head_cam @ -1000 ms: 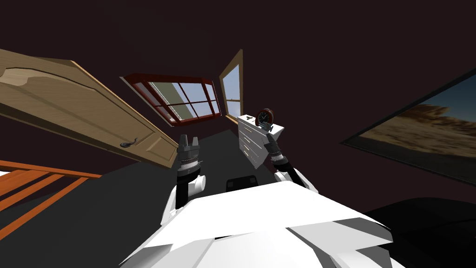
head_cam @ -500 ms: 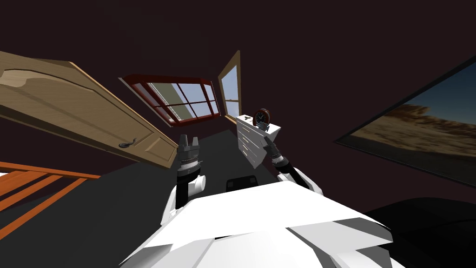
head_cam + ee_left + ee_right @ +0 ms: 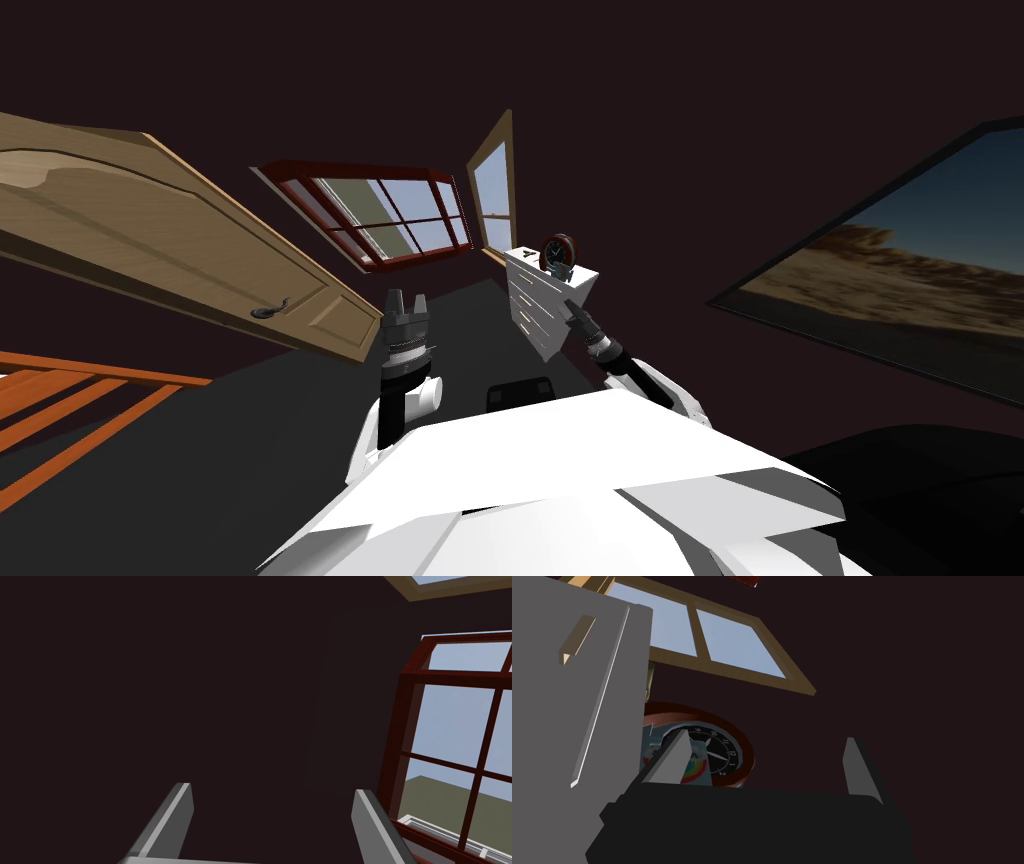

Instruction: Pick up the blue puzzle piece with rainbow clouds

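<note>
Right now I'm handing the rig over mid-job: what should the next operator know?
Left gripper: open, empty, raised in front of the chest.
Right gripper: open, empty, close to the white dresser front, below its top and pointing up toward it.
Blue puzzle piece with a rainbow: on the dresser top, in front of the round clock; I cannot tell whether they touch.
Done: robot is at the dresser. Nothing grasped.
Left: bring the right gripper up to the piece, close on it, lift.
</note>
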`<state>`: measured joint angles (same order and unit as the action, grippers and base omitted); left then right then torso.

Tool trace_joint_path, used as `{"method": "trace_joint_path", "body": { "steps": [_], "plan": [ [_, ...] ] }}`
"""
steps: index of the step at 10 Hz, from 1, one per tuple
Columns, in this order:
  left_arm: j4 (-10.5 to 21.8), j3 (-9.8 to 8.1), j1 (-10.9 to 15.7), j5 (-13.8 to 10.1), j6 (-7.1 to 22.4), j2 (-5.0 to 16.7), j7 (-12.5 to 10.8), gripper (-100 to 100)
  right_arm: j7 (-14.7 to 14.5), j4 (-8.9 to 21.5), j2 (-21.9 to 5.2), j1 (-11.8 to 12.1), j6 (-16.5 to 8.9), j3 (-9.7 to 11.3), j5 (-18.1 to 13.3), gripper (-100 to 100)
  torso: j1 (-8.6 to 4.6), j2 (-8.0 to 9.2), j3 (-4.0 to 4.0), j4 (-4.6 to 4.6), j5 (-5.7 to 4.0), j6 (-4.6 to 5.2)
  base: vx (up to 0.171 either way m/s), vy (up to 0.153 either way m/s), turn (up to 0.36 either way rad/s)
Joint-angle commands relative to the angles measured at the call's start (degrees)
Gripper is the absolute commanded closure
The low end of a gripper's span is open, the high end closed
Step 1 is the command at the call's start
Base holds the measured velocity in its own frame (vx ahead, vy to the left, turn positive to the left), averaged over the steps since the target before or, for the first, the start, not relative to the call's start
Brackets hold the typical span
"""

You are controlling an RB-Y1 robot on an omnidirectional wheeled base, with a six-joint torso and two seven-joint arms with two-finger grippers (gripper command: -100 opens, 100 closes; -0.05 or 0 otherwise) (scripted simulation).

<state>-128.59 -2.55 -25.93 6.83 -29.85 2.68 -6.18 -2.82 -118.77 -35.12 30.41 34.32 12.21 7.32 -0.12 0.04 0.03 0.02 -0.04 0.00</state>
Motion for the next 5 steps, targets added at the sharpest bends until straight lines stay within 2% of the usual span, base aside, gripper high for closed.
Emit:
{"method": "trace_joint_path", "body": {
  "steps": [1,3,4,5],
  "plan": [
    [0.00,0.00,0.00,0.00,0.00,0.00,0.00,0,0.80,0.79,-2.86,-0.07,0.78,1.18,0.62,-100,0.00,0.00,0.00,0.00,0.00,0.00,-0.007,-0.038,-0.026],
    [0.00,0.00,0.00,0.00,0.00,0.00,0.00,0,0.80,0.79,-5.11,-0.07,0.78,1.18,0.62,-100,-0.02,0.00,0.00,0.00,0.00,0.00,-0.009,-0.032,-0.002],
    [0.00,0.00,0.00,0.00,0.00,0.00,0.00,0,1.59,1.55,-7.37,-0.30,1.44,2.34,1.17,-100,0.03,-0.01,-0.01,0.00,0.01,0.00,-0.009,-0.043,-0.024],
    [0.00,0.00,0.00,0.00,0.00,0.00,0.00,0,1.59,1.55,-8.85,-0.30,1.44,2.34,1.17,-100,-0.02,-0.01,-0.01,0.00,0.00,0.00,-0.006,-0.043,-0.007]
  ]
}}
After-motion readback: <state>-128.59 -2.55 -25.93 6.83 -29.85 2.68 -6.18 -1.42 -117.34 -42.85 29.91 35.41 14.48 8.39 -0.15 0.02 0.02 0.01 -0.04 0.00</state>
